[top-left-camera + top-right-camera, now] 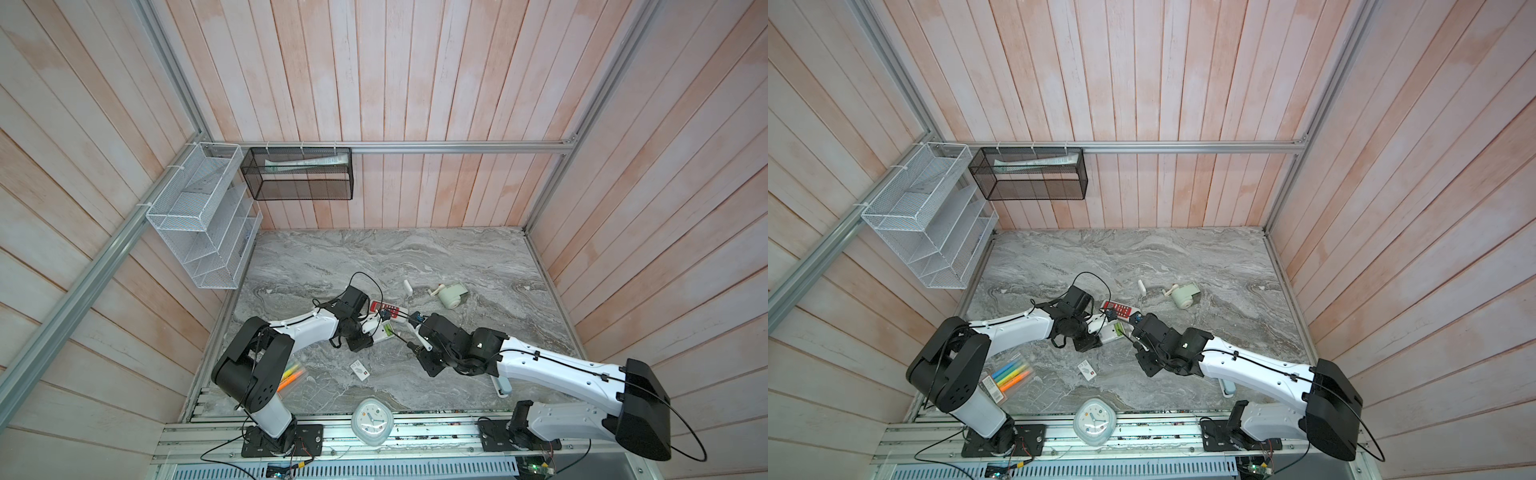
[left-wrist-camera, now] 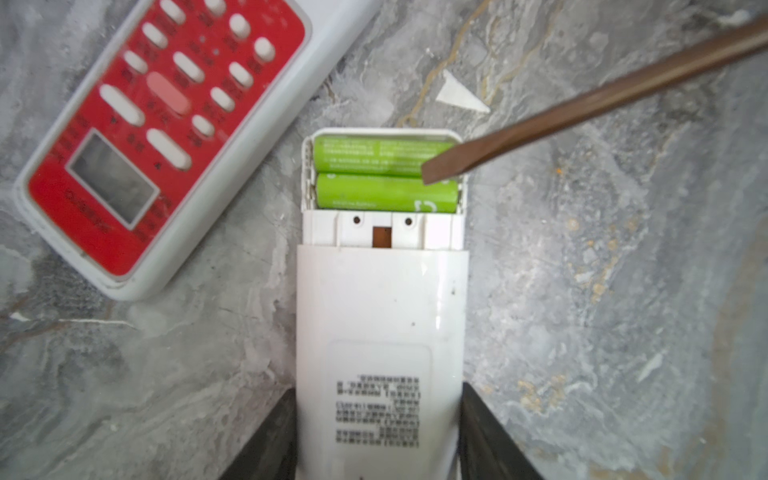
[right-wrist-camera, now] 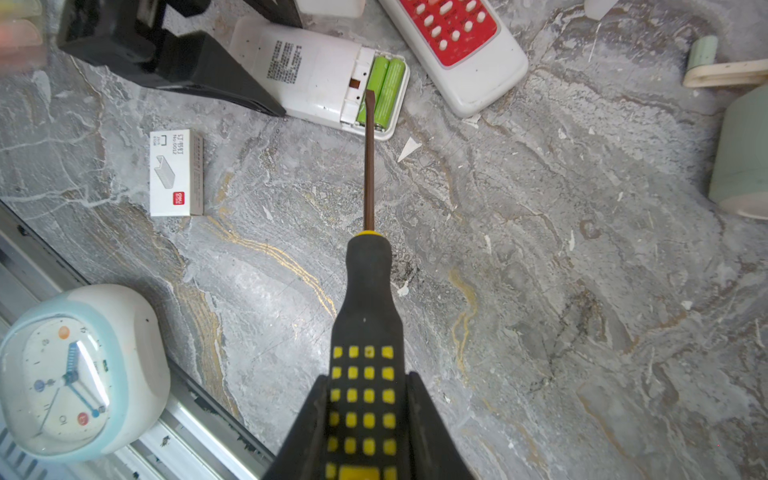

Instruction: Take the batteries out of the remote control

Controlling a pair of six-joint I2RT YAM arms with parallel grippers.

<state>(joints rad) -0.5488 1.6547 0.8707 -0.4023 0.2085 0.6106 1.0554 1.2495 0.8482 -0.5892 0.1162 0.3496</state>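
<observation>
Mid-bench, between the two arms: white glossy plastic remote (image 2: 380,311), face down, battery bay open at one end. In the bay, side by side and touching: two batteries (image 2: 384,174), smooth lime-green cylinders with fine print.

Left jaws clenched on the remote's long sides at the label end, with the batteries at the opposite end, clear of them. Right jaws clamped on the screwdriver (image 3: 368,332) by its black rubbery handle with yellow squares. Flat brown blade tip over the seam between the cells.

Just beyond, on the far side: red-faced remote (image 2: 158,137) with white oval buttons. Nearer: small staple box (image 3: 174,172), and a rounded pale clock (image 3: 79,370) at the near edge. All on a grey veined marble bench (image 3: 540,249).
</observation>
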